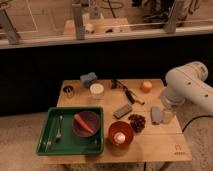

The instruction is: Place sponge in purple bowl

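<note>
A blue-grey sponge (88, 78) lies at the back of the wooden table, left of centre. The purple bowl (86, 123) sits in a green tray (50, 145) at the front left and holds an orange carrot (82, 123). My gripper (157, 115) hangs high over the right side of the table under the white arm (187, 87), next to a heap of dark grapes (136, 121). It is far from both the sponge and the bowl, and nothing shows in it.
A red bowl (121, 133) with a white thing inside stands right of the tray. A grey block (121, 111), a dark tool (128, 93), an orange (145, 86), a white cup (96, 90) and a tin can (68, 91) are on the table. A fork (59, 129) lies in the tray.
</note>
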Controlling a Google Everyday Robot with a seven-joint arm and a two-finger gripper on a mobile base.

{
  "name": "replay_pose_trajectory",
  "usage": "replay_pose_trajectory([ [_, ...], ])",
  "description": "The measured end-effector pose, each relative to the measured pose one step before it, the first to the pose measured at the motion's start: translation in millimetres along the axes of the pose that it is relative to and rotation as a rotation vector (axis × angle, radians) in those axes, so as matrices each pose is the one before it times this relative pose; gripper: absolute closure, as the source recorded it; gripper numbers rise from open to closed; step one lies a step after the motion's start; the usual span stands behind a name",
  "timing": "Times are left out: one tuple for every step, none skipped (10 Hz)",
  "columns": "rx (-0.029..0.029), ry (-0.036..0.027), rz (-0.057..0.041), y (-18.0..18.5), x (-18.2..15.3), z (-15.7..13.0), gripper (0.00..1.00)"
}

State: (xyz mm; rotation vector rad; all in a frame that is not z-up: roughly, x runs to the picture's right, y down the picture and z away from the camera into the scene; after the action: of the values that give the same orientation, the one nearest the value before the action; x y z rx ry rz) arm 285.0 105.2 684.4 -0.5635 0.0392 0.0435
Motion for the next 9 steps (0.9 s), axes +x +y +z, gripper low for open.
replay_pose_trajectory([
  [0.01189, -0.01005, -0.02323, -3.13, -3.44, 0.82, 0.2],
  [0.02193, -0.01756, -0.05349, -9.71, -8.95, 2.57, 0.2],
  [0.02674, -0.03867, -0.07105, -15.81, -20.32, 4.01, 0.2],
  [0.02761, -0.03319, -0.06274, -14.84, -21.01, 3.61, 0.2],
  [0.02096, -0.02048, -0.04463, -11.72, -15.65, 3.01, 0.2],
  [0.02975, -0.03462, -0.0642, -17.92, -24.38, 5.16, 0.2],
  [0.02276, -0.03148, -0.05245, -15.98, -21.18, 5.53, 0.2],
  [0.00197, 0.00121, -0.00327, -0.73, 0.36, 0.16, 0.2],
  [0.00165, 0.00744, 0.00072, 0.61, 3.25, -0.6, 0.2],
])
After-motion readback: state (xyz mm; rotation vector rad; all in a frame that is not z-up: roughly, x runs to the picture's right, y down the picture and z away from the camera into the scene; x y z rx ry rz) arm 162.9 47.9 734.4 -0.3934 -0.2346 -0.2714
